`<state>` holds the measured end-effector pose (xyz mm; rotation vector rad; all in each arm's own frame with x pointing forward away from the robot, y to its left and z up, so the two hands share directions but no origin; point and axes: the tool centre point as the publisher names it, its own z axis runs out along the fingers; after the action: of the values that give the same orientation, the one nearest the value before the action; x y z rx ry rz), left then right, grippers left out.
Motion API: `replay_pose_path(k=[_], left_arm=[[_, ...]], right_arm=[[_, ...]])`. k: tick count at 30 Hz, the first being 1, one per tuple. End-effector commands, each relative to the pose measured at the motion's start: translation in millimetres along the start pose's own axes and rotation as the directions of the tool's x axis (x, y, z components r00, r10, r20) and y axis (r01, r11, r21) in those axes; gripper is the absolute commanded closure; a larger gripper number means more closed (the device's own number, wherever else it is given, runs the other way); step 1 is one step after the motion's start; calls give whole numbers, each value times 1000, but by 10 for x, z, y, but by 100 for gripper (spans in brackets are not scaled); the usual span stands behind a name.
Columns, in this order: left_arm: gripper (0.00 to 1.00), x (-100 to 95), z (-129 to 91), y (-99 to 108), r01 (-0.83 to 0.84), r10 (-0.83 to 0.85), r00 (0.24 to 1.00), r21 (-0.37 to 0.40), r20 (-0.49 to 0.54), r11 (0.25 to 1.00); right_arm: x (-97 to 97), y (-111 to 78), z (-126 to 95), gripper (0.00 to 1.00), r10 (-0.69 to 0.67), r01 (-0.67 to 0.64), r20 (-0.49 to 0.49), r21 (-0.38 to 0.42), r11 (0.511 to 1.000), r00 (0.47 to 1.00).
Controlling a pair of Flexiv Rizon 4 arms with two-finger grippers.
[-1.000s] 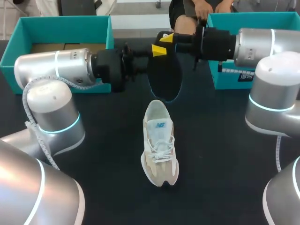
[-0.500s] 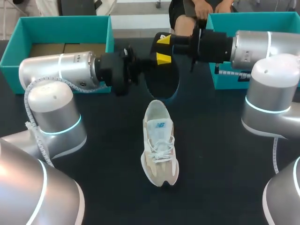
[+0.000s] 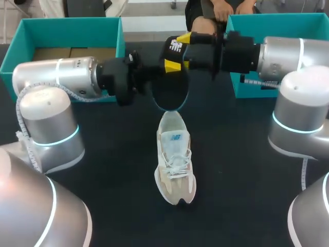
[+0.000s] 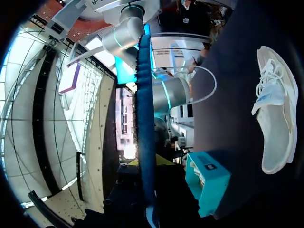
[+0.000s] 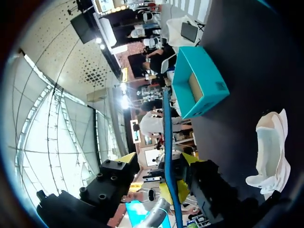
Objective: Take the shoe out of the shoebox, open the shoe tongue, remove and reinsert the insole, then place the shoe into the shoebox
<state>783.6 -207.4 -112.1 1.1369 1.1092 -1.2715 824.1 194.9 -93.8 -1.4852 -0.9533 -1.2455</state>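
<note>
Holds the dark insole [image 3: 169, 90] up off the black table [image 3: 113, 170], at 12 o'clock from the shoe [image 3: 175, 159]. Clenches the left gripper [image 4: 145, 171] on that insole; in the left wrist view, shows it edge-on as a blue strip rising straight out from between the dark jaws. Has the left arm [image 3: 56, 77] in from 9 o'clock, meeting the insole at its 9 o'clock edge. Has the right arm [image 3: 288, 51] in from 3 o'clock, with the right gripper [image 3: 176, 51] set about the insole's 12 o'clock end but released. Stands the 2 yellow tips [image 3: 181, 38] well apart, 1 on each face. In the right wrist view, shows a plain gap between 1 tip and the strip.

Rests the shoe, white with beige panels and laced, flat on its sole near the middle of the table, heel at 12 o'clock, toe at 6 o'clock. Hangs the insole's lower end just over that heel in the head view; cannot tell whether touching.

Has 2 teal boxes at the table's far edge: the left shoebox [image 3: 67, 28] at 10 o'clock from the shoe, open and brown inside, and the right shoebox [image 3: 272, 23] at 2 o'clock, partly behind the right arm. Sits the shoe outside both, well apart from each.
</note>
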Motion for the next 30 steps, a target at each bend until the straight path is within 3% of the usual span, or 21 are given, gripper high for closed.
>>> replay_pose_path(k=[1,7,19,30], left_arm=[[100,-26,-129,-37,13,-13,1000,-8,-15,1000],[100,-63,-214,-20,36,-36,999,-11,-24,999],[100,-125,-411,26,23,-24,998,-19,-57,1000],[100,-121,-437,44,25,-27,997,-26,-70,999]], right_arm=[[15,-38,-299,0,-45,44,16,57,997,999],[74,-70,-482,0,-120,114,22,175,978,993],[121,-111,-873,0,-177,163,50,209,964,983],[121,-111,-873,0,-177,163,50,209,964,983]])
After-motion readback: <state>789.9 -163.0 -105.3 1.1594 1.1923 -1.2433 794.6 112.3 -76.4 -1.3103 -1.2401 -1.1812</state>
